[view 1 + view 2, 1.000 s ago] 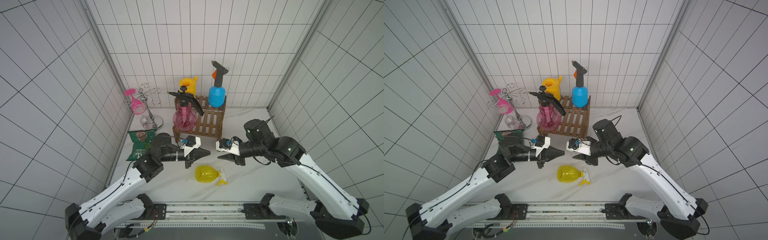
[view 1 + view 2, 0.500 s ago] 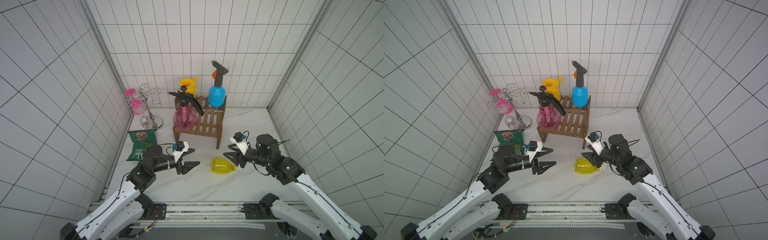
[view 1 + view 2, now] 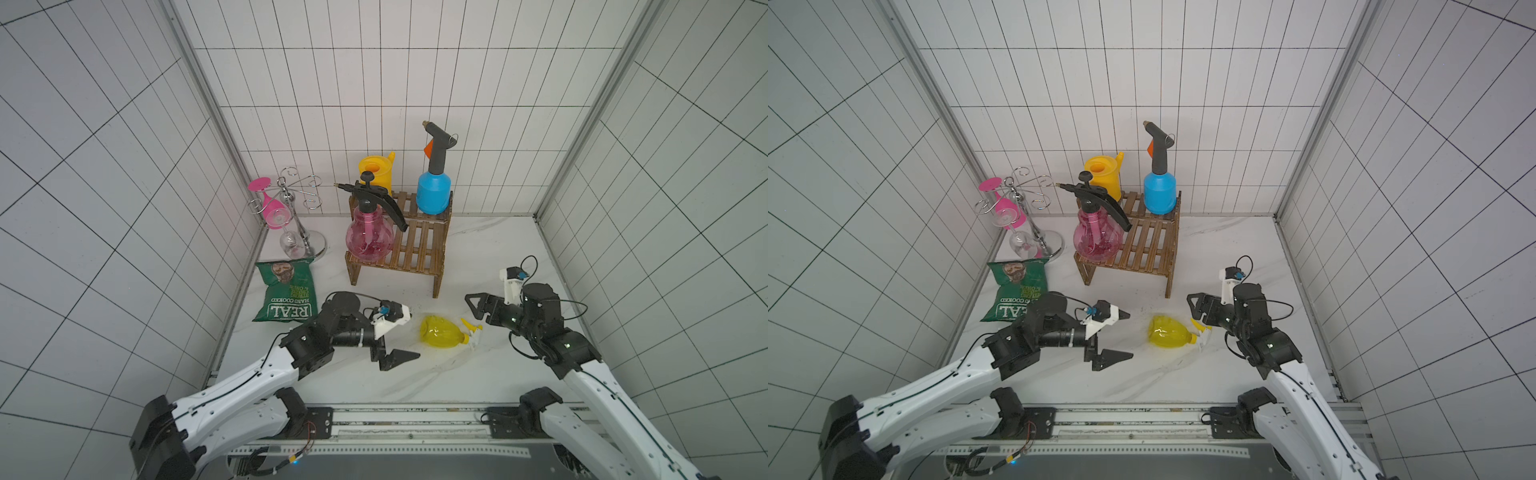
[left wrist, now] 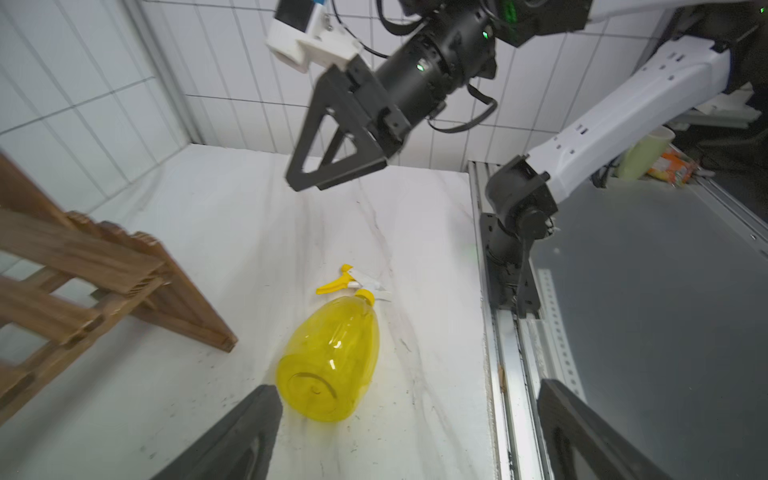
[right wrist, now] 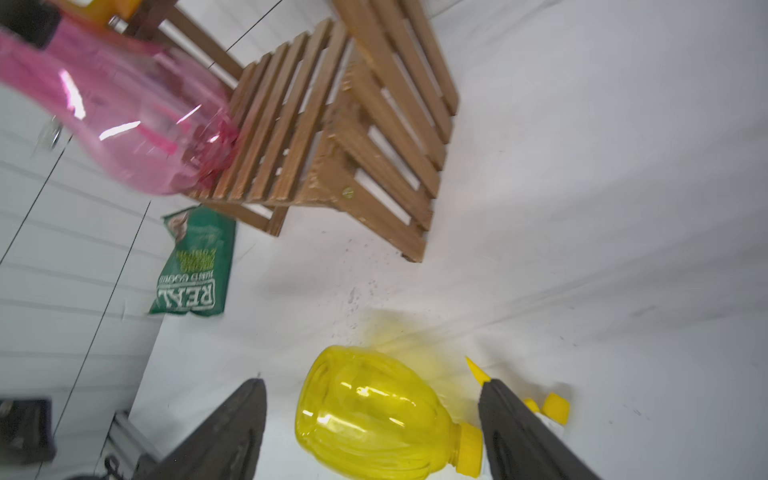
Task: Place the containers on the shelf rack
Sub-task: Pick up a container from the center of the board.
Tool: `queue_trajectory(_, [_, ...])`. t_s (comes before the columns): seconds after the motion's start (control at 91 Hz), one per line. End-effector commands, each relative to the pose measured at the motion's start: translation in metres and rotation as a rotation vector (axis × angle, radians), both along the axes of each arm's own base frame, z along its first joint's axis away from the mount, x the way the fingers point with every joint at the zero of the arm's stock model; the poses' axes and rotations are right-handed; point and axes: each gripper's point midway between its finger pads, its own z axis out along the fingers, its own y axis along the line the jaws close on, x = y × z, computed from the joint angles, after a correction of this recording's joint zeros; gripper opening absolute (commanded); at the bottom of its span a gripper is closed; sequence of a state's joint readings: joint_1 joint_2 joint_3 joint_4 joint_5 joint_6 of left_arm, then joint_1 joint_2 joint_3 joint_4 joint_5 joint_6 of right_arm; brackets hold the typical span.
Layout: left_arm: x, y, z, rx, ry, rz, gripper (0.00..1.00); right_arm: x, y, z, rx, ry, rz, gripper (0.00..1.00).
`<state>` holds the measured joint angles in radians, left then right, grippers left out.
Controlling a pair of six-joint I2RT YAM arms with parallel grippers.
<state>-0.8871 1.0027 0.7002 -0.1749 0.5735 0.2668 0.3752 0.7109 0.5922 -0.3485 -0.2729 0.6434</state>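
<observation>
left pincer (image 3: pixel 412 332) agape | right pincer (image 5: pixel 371 384) agape | rack (image 3: pixel 419 245): 3 containers (image 3: pixel 433 195) | table (image 3: pixel 478 249): 1 bottle (image 3: pixel 440 331)

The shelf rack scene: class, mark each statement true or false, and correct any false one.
1. The small yellow bottle lies on its side on the table. True.
2. The blue bottle stands on the lower tier of the shelf rack. False: it stands on the upper tier.
3. The pink sprayer stands on the rack's lower tier. True.
4. The left gripper grips the small yellow bottle. False: it is open, not closed on the bottle.
</observation>
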Motion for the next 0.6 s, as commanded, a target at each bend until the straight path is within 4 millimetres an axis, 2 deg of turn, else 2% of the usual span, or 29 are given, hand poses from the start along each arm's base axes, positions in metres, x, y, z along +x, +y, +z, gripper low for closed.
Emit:
queue_trajectory(0.0, [0.001,-0.017,-0.025,0.197,-0.122,-0.055,0.98,0.011,-0.021,-0.005,0.237,0.141,-0.244,0.99])
queue_trajectory(0.055, [0.005,-0.028,-0.041,0.291,-0.131,-0.064,0.98,0.011,-0.022,-0.004,0.261,0.158,-0.256,0.99])
queue_trajectory(0.088, [0.008,-0.035,-0.041,0.323,-0.151,-0.066,0.98,0.011,-0.022,-0.002,0.257,0.154,-0.257,0.99])
queue_trajectory(0.154, [0.014,-0.046,-0.055,0.410,-0.162,-0.100,0.98,0.009,-0.027,0.003,0.236,0.141,-0.265,0.99])
queue_trajectory(0.308, [0.029,-0.059,-0.078,0.570,-0.183,-0.150,0.98,0.000,-0.045,0.011,0.224,0.101,-0.329,0.99])
queue_trajectory(0.44, [0.048,-0.074,-0.086,0.627,-0.241,-0.136,0.99,-0.007,-0.058,0.018,0.234,0.065,-0.380,0.99])
queue_trajectory(0.594, [0.054,-0.084,-0.105,0.704,-0.257,-0.171,0.99,-0.010,-0.063,0.027,0.244,0.041,-0.390,0.99])
